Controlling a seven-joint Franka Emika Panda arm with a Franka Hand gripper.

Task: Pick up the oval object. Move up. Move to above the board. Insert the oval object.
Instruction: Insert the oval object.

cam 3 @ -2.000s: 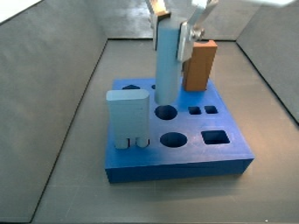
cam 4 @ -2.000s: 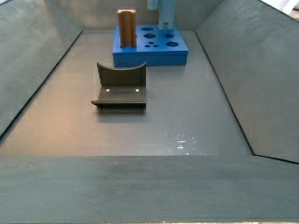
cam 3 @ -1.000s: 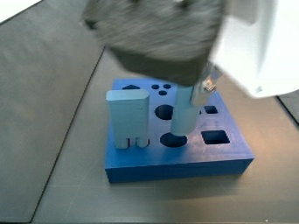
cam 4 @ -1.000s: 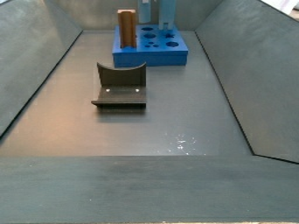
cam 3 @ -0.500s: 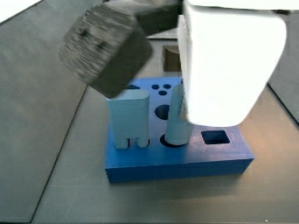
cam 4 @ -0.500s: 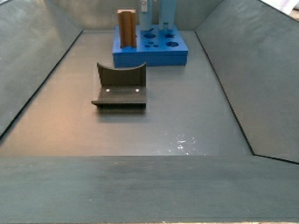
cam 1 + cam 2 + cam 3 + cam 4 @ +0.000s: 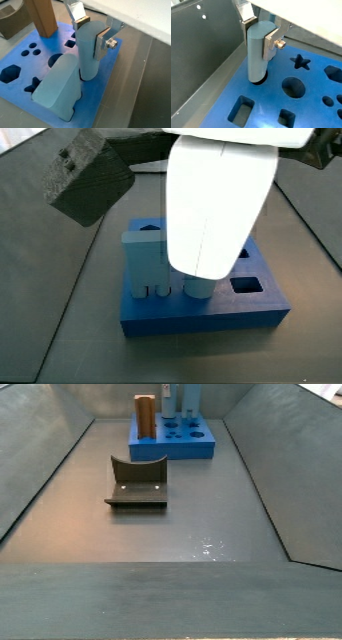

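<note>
The oval object (image 7: 89, 55) is a smooth light-blue peg standing upright. My gripper (image 7: 90, 35) is shut on its upper part, one finger on each side. The peg's lower end is just over a rounded hole of the bright-blue board (image 7: 23, 67), near one edge. Both wrist views show this. In a side view the arm's white body hides the gripper, and only the peg's foot (image 7: 198, 288) shows over the board (image 7: 207, 313).
A wider pale-blue block (image 7: 60, 92) stands in the board right beside the peg (image 7: 144, 258). An orange-brown tall block (image 7: 41, 17) stands at the board's far corner (image 7: 143, 412). The fixture (image 7: 136, 482) stands on the grey floor. Grey walls (image 7: 201, 55) enclose the bin.
The peg has gone down to just above the rounded hole. The arm has come lower and now fills much of a side view.
</note>
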